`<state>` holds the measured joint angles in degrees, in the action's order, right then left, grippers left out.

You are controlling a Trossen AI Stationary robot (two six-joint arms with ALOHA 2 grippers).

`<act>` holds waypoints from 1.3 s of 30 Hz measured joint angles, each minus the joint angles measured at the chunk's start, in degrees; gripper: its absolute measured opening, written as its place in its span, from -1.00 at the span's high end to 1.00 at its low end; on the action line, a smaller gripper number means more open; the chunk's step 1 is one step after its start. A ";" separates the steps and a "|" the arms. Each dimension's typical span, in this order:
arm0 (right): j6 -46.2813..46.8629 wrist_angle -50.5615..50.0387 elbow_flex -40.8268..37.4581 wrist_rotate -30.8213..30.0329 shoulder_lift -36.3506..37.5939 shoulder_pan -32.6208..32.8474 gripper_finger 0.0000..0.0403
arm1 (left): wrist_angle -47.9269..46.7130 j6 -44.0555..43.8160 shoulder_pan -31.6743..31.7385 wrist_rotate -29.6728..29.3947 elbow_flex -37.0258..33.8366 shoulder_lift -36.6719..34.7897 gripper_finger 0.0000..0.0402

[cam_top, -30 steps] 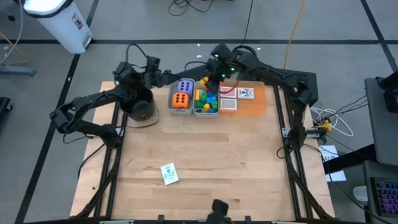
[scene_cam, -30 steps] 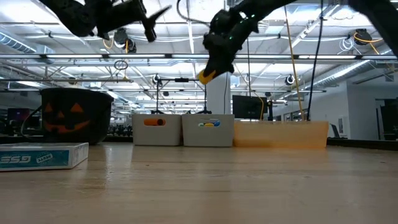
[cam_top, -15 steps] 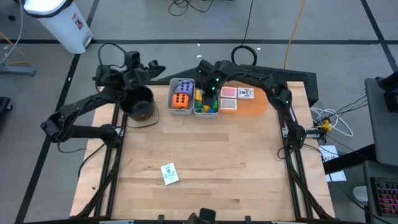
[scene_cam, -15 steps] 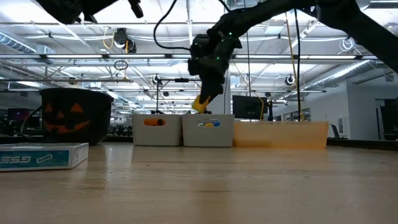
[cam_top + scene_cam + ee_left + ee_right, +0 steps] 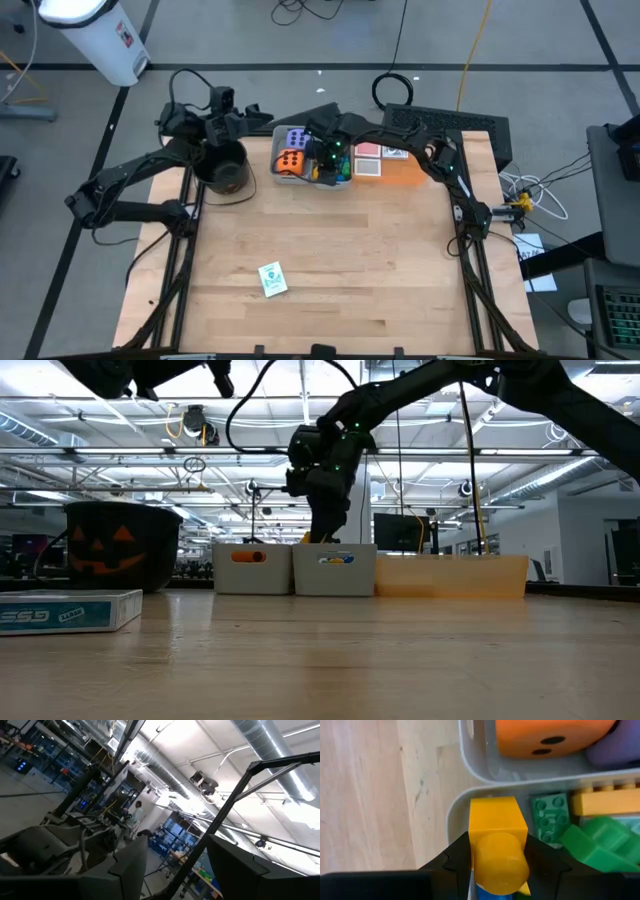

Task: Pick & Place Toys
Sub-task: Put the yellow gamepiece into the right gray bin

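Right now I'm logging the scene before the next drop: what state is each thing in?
right gripper: shut on yellow brick, over the bricks bin
left gripper: open, empty, raised above the pumpkin bucket
orange die: in the dice bin
small box: flat on the table, near the front

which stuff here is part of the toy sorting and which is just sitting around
Job:
yellow brick held in the right gripper
orange die, purple die
bricks in the bin
picture cards

Lying about:
pumpkin bucket
blue box
left gripper, raised, idle
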<state>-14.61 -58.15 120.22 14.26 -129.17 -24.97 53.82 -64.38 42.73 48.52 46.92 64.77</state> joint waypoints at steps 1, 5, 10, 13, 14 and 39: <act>0.25 0.34 0.03 -0.67 -0.22 -0.01 0.36 | -0.04 0.01 -0.16 0.00 0.00 0.00 -0.06; 0.37 0.23 -0.02 -0.80 -1.26 -0.04 0.35 | -0.01 0.07 -0.77 0.02 0.00 0.00 -0.06; 0.15 1.87 -0.58 -1.00 -1.06 -0.02 0.35 | -0.07 0.10 -1.21 0.02 0.00 0.00 -0.06; 0.42 2.85 -1.96 -1.00 -1.15 -0.02 0.35 | -0.07 0.11 -1.22 0.02 0.00 0.00 -0.06; 0.39 2.60 -2.24 -0.99 -1.17 -0.02 0.35 | -0.06 0.11 -1.21 0.02 0.00 0.00 -0.06; -0.53 5.61 -5.62 -3.39 -1.25 -0.02 0.00 | -0.26 0.26 -1.21 0.00 0.00 0.00 -0.06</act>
<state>-15.14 -52.54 114.61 10.86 -130.42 -24.99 53.56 -64.12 41.52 48.51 46.92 64.77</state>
